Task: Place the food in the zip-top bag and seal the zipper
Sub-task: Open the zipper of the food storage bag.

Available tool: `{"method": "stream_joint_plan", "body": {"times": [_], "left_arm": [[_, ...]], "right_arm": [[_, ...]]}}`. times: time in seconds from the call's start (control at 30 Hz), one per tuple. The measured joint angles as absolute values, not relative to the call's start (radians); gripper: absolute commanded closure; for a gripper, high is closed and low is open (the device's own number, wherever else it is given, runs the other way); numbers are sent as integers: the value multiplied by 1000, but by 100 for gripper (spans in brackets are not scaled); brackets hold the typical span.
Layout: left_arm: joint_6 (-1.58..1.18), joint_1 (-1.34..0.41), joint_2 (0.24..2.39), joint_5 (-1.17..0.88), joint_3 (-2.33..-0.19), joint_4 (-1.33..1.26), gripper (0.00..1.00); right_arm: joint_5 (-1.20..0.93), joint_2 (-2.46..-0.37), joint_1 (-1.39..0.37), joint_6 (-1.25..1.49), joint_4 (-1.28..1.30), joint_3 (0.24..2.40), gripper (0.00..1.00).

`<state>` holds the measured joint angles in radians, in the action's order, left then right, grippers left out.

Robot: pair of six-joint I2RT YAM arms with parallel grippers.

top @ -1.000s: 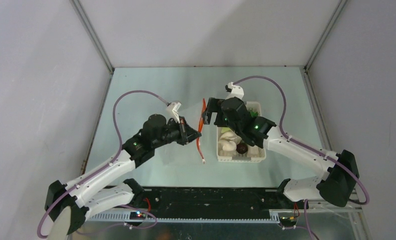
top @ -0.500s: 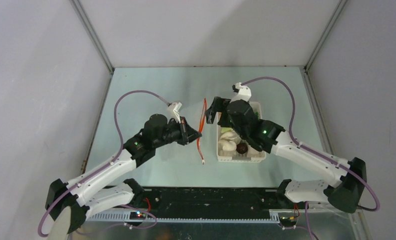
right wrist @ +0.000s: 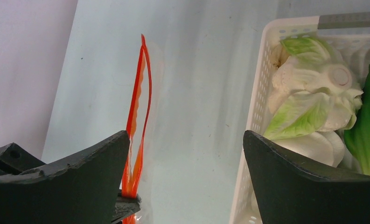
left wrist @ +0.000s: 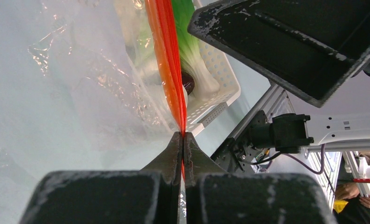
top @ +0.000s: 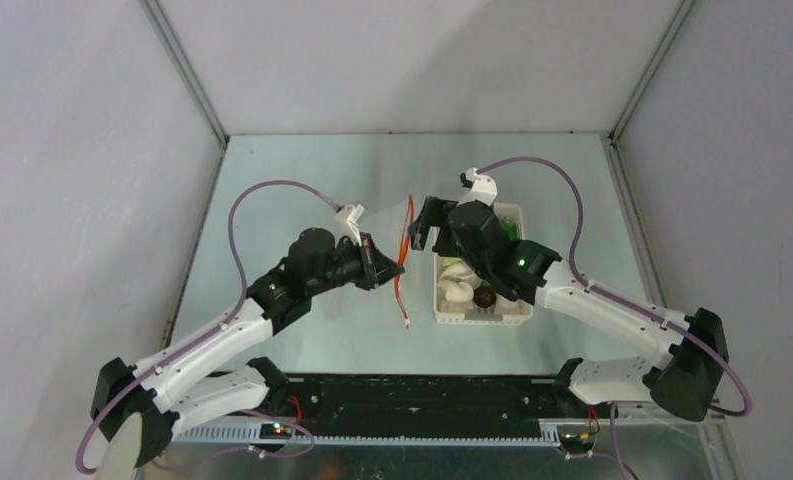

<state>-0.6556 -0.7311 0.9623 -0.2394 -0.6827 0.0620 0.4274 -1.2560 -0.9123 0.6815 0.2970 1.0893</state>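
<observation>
Food sat in the white basket; the left gripper pinched the red zipper of the clear bag, while the right gripper was spread wide.

The food lies in the basket on the counter, just right of the zip-top bag, which stands between the left end effector and the right end effector.
</observation>
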Motion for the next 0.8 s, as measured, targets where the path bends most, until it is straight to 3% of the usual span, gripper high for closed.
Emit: {"method": "stream_joint_plan", "body": {"times": [0.37,0.6,0.8], "left_arm": [[-656,-731,962,-240,-683,61,100],[-655,-731,961,-240,-683,61,100],[-654,-739,961,-239,-683,61,100]], "right_arm": [[356,-1310,-889,700,290,1089,10],[275,-1340,-875,717,255,1088,32],[187,-1377,-871,733,191,1088,45]]}}
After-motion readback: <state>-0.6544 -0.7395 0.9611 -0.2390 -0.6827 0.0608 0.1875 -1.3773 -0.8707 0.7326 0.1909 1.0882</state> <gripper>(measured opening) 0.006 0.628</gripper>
